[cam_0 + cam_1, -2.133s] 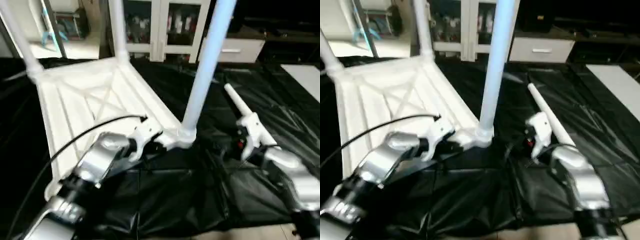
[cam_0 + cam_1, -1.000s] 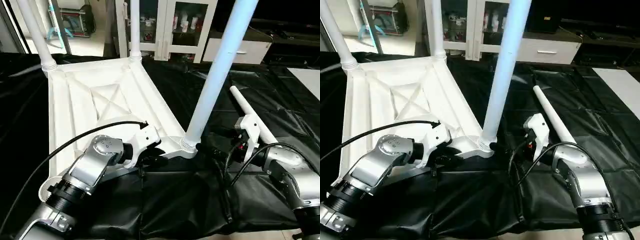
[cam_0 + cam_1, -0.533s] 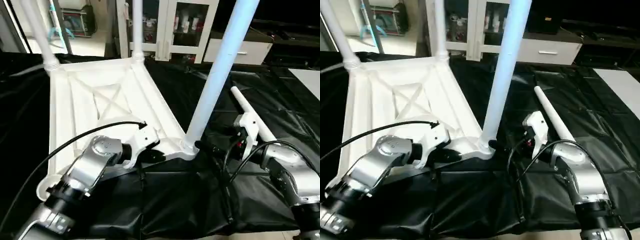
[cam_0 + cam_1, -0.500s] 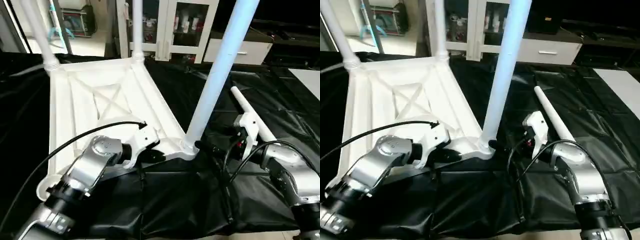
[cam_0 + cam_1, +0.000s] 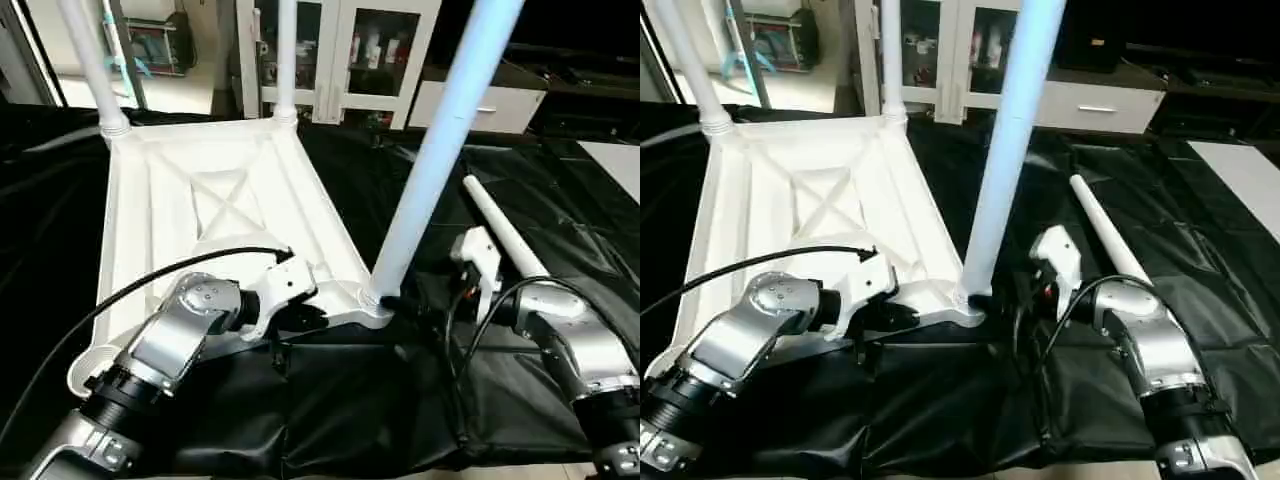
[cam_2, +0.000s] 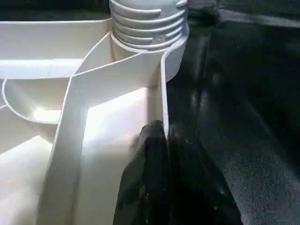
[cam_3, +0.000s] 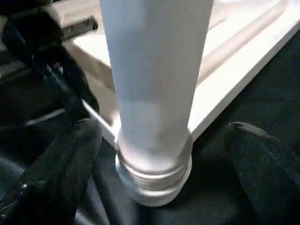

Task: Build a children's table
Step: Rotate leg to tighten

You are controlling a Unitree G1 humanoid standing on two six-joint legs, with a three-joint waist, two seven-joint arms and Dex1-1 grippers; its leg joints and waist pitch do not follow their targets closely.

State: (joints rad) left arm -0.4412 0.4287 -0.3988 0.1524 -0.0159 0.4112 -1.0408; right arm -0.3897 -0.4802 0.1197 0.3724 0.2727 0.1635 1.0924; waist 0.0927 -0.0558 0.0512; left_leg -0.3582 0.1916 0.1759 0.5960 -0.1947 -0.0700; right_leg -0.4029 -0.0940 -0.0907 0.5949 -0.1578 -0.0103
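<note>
At the near corner, left gripper pinches the tabletop rim; right gripper gapes around the leg.

text: none legible | labels: none | numbers: none | signs: none

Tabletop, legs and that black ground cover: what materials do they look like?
Tabletop: looks like moulded white plastic, semi-gloss; thin ribs and X-brace cast in. Upright leg: same-looking white plastic tube, smooth, with moulded thread rings at its base in the left wrist view. Black sheet: probably thin plastic film or coated fabric; glossy, wrinkled, creased.
</note>
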